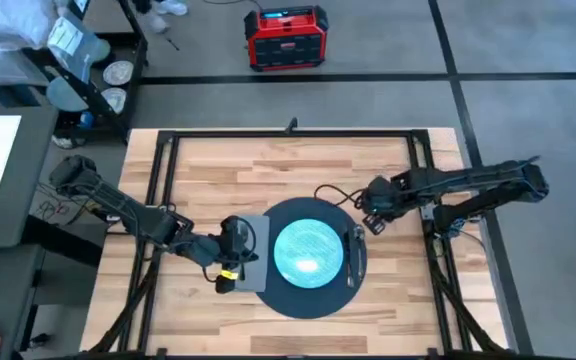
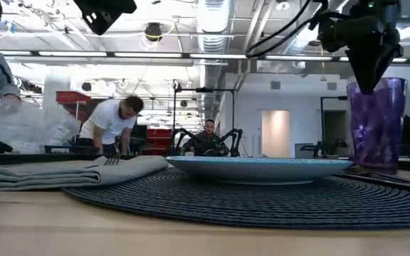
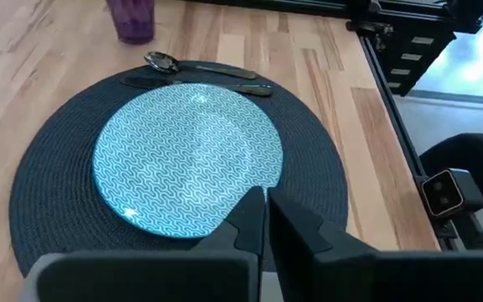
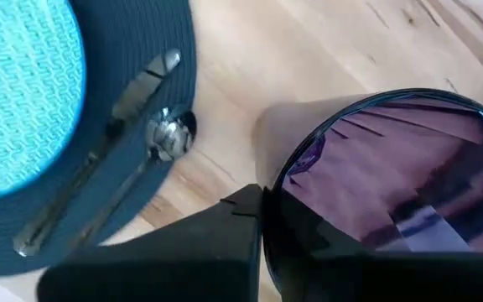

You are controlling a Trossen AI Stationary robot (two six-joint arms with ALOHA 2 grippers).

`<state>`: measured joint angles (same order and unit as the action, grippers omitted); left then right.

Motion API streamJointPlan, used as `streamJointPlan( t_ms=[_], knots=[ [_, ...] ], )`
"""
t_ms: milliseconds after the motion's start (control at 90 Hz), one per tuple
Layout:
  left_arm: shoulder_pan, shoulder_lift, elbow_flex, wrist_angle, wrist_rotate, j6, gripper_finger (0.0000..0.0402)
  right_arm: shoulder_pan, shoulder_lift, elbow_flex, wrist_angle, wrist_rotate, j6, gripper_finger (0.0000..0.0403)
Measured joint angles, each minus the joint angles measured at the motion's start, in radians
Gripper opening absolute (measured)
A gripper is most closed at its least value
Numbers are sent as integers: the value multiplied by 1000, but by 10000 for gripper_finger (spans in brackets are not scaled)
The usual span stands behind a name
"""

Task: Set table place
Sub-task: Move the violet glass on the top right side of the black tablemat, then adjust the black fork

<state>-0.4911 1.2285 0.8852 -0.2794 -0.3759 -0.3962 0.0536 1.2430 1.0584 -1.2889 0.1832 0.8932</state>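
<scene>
purple cup (image 2: 376, 122): light, thin-walled, likely slick plastic; tips easily if nudged at the top. best hold is across the rim, one finger inside, one outside. that is where my right gripper (image 4: 262, 226) sits now, pinched on the rim, cup standing on the table (image 1: 388, 290) just off the mat (image 1: 313, 300) edge beyond the knife (image 4: 99, 143) and spoon (image 4: 162, 138). plate (image 1: 308, 250) centred on the mat. my left gripper (image 3: 265, 222) hangs over the napkin (image 2: 70, 172) side, fingers pressed together, gripping nothing. fork (image 2: 112, 161) rests on the napkin.
</scene>
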Motion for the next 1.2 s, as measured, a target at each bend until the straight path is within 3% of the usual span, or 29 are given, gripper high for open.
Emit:
streamJointPlan(
  t_ms=[156,456,722,889,989,1200],
  knots=[
    [0,0,0,0,0,-9,0,13,0,0,34,38,8,7],
    [0,0,0,0,0,-9,0,26,-1,0,37,48,1,71],
    [0,0,0,0,0,-10,0,64,-49,29,35,114,33,81],
    [0,0,0,1,0,-13,0,175,-119,105,46,274,105,82],
    [3,0,1,17,-23,-140,0,293,-155,121,73,412,148,82],
    [68,12,-67,-423,65,-526,0,489,-170,121,89,625,224,82]
  ],
)
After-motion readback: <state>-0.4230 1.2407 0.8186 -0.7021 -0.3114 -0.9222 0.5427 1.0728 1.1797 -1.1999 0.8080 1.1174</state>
